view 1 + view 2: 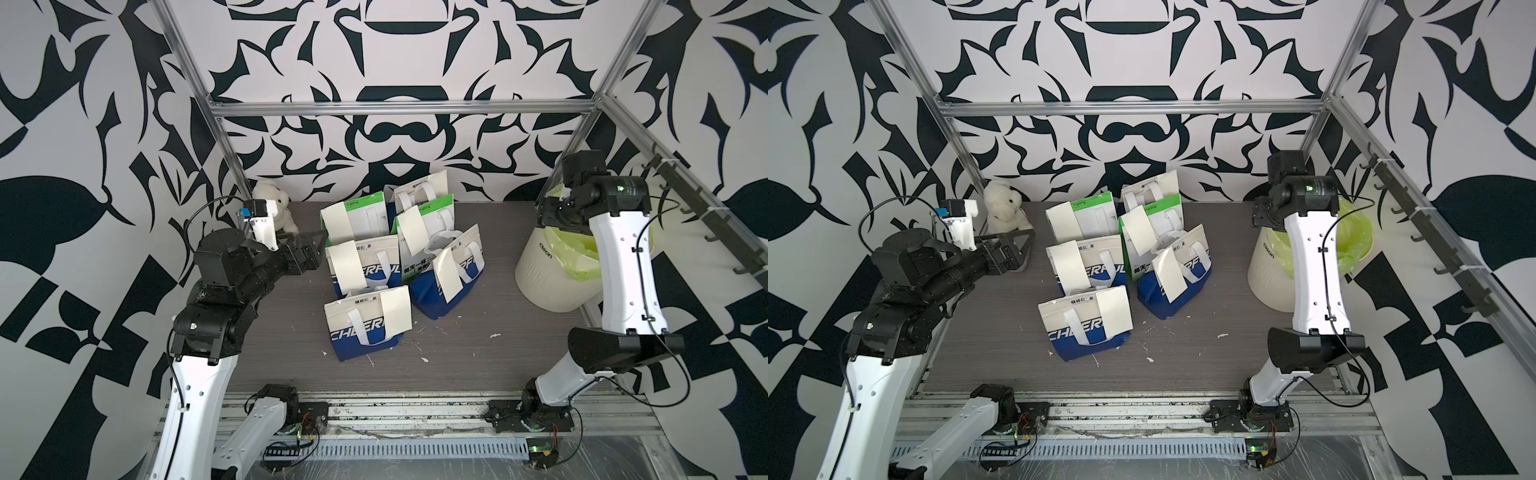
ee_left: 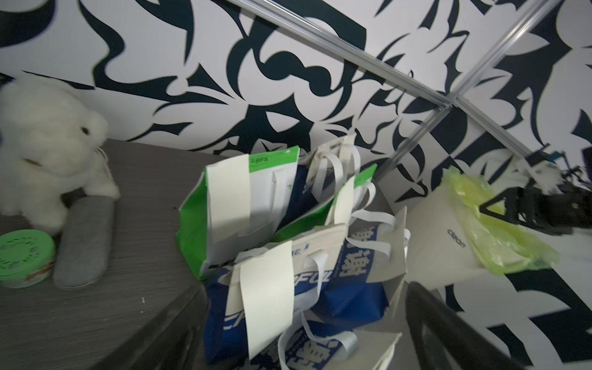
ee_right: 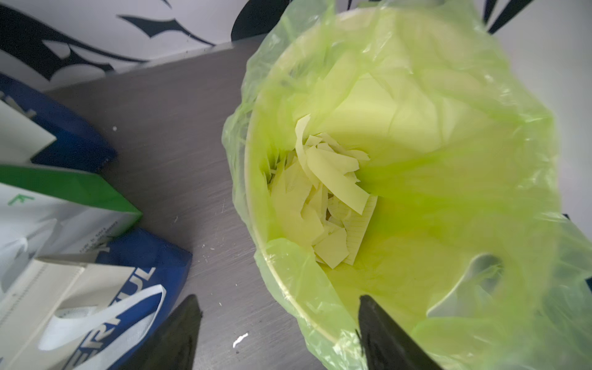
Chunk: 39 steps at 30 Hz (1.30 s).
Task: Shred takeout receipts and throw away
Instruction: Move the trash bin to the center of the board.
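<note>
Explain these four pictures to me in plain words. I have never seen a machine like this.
Two robot arms stand at a grey table. Two pictures look down from overhead; the other two come from cameras on the arms' wrists. Handled takeout bags stand in the middle, with cream receipts on their fronts. A white bin with a green liner holds torn paper. The left end effector is open beside the bags; the right end effector is open above the bin's edge. Neither holds anything.
</note>
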Motion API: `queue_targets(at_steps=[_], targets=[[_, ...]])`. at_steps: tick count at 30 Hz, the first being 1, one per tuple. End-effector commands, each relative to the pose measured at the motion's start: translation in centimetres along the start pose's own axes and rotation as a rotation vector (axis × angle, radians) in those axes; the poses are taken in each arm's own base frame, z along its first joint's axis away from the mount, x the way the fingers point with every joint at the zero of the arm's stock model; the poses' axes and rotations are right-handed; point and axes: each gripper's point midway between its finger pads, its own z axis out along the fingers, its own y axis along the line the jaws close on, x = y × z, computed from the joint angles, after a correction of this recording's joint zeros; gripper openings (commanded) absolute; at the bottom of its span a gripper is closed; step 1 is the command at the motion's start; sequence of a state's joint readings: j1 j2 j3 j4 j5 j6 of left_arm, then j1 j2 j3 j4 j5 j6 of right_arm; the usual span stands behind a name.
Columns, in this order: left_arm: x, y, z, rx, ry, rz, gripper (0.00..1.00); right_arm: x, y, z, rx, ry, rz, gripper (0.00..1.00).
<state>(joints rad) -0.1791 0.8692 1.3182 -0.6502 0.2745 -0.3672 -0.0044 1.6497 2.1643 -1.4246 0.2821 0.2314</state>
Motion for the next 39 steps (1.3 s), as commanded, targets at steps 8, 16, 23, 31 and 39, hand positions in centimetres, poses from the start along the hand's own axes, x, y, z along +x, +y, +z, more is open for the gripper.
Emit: queue_targets(at_steps=[8,16,23,31,39], targets=[[3.9,-1.9,0.8,0.052,0.191,0.082,0.99,1.3,3.3,3.0,-0.133,0.116,-0.076,0.29],[7.8,-2.3,2.1,-0.013,0.388,0.222,0.99,1.1,3.7,4.7,-0.118,0.151,-0.089,0.23],[9.0,-3.5,2.9,-0.004,0.422,0.292,0.99,-0.1,4.5,0.6,-0.225,0.069,-0.037,0.64],[8.5,-4.6,3.3,0.024,0.39,0.28,0.99,-2.2,-0.5,-2.2,-0.013,-0.07,-0.02,0.82],[10.6,-4.4,3.4,0.017,0.461,0.335,0.99,-1.7,0.3,3.5,0.007,0.066,-0.065,0.75]])
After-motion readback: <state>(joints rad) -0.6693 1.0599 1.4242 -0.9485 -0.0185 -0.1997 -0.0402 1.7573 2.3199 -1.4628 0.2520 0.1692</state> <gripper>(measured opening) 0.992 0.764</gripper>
